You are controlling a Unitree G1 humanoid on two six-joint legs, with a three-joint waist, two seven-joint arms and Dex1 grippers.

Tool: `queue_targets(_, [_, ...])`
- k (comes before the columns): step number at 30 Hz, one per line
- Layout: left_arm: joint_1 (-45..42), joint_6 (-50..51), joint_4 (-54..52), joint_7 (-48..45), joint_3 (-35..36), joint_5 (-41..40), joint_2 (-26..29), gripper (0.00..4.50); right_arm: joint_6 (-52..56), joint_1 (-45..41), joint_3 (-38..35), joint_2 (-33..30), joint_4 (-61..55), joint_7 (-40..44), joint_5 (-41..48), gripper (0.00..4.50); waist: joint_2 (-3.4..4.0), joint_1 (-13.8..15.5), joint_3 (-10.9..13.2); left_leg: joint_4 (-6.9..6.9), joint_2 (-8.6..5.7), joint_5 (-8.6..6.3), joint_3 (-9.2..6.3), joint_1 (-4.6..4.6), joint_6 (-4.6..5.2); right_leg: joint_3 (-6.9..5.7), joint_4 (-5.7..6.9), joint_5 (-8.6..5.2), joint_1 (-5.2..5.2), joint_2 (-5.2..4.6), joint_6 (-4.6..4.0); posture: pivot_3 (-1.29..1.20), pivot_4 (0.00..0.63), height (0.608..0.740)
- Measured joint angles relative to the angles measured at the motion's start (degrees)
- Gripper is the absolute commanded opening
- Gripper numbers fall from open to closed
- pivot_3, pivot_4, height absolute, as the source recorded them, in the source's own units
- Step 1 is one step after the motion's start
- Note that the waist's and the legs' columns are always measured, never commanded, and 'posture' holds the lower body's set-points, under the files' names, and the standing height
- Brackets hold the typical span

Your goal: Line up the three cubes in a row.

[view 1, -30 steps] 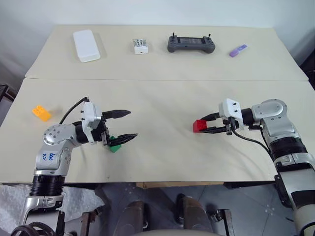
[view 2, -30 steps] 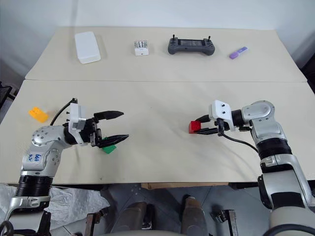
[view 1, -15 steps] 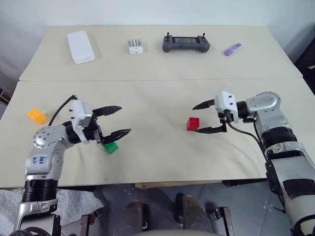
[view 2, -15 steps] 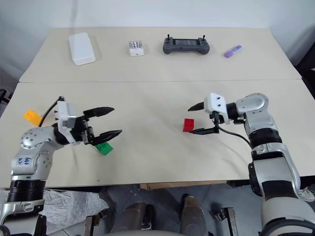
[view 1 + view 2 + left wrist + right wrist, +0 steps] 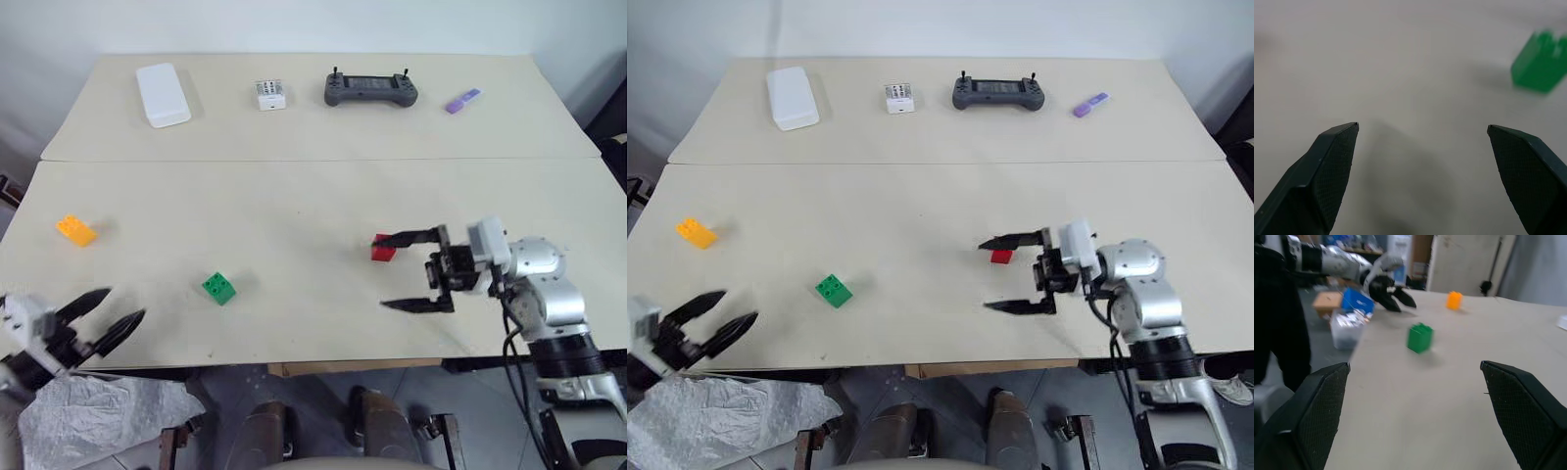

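The three cubes lie apart on the near table. The yellow-orange cube [image 5: 75,229] is at the far left, the green cube [image 5: 219,288] sits left of the middle, and the red cube [image 5: 383,251] is right of the middle. My right gripper [image 5: 382,272] is open and points left, with nothing between its fingers. Its far finger [image 5: 407,237] crosses over the back part of the red cube. My left gripper [image 5: 125,304] is open and empty at the table's front left edge, well short of the green cube [image 5: 1540,61].
On the far table lie a white flat box [image 5: 162,92], a small white box with dark dots [image 5: 267,93], a dark controller [image 5: 371,88] and a purple piece [image 5: 462,100]. A seam [image 5: 313,160] divides the two tables. A blue box [image 5: 1357,300] stands beyond the table's left end.
My right gripper has opened, let go of the red cube and drawn back toward the front edge. My left arm has pulled away from the green cube to the front left corner.
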Motion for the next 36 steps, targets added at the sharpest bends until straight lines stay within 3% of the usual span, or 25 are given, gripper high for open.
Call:
queue_targets(5, [1.0,2.0,-5.9,-3.7,-1.9,-1.8,1.4,4.5,0.0,-0.1,-0.2,0.4,-1.6,0.0,0.0,4.48,0.01,0.8,0.0,-0.03,-0.01,-0.04,-0.03,-0.03,0.01,0.02,-0.03,0.12,-0.06,-0.05,-0.2,0.0,0.15,0.74])
queue_targets(12, [-10.5,2.8,-12.6,-1.8,-15.2,0.0,0.1,4.5,0.0,6.3,-5.4,-5.3,-3.5,-0.5,-0.1,4.48,0.01,1.2,0.0,-0.07,-0.05,-0.05,0.02,-0.04,0.04,-0.01,-0.03,0.13,-0.08,0.04,-0.21,0.0,0.15,0.74])
queue_targets(17, [-13.0,1.0,-11.6,0.3,-21.6,3.7,-2.6,4.5,0.0,10.3,-7.3,-6.3,-5.8,-2.6,-0.7,4.48,0.01,0.2,0.0,-0.15,0.12,-0.05,0.41,0.06,0.03,-0.02,-0.05,0.13,-0.13,0.16,-0.21,0.0,0.15,0.74])
queue_targets(20, [-13.8,-0.7,-9.4,1.5,-22.2,4.9,-4.0,3.92,0.1,12.3,-7.8,-6.3,-8.2,-4.4,-0.8,4.5,0.0,0.7,0.0,-0.04,0.14,-0.05,0.42,0.07,0.03,-0.01,-0.02,0.13,-0.11,0.16,-0.21,0.0,0.15,0.74])
queue_targets(28, [-18.7,-1.5,-7.2,0.6,-24.4,5.6,-3.5,1.47,0.0,14.8,-8.8,-6.3,-10.2,-8.4,-1.3,4.5,-0.01,1.5,0.0,0.0,0.08,-0.04,0.37,0.06,0.07,0.04,-0.02,0.16,-0.09,0.1,-0.16,0.0,0.15,0.74])
queue_targets(32, [-25.7,-0.2,-4.4,-3.8,-26.9,5.1,-2.3,1.47,0.2,17.6,-10.6,-6.9,-11.3,-10.0,-1.2,4.5,-0.01,2.1,0.0,0.02,0.07,-0.03,0.4,0.06,0.07,0.02,-0.01,0.16,-0.08,0.11,-0.16,0.0,0.15,0.74])
queue_targets(36, [-45.8,-0.4,7.7,-13.6,-34.1,6.9,-2.1,1.47,1.1,20.3,-13.4,-7.0,-12.8,-13.0,-0.8,4.5,-0.03,3.3,0.0,0.38,-0.05,0.02,0.43,-0.12,0.14,-0.07,0.06,0.21,0.0,0.13,-0.07,0.0,0.15,0.74])
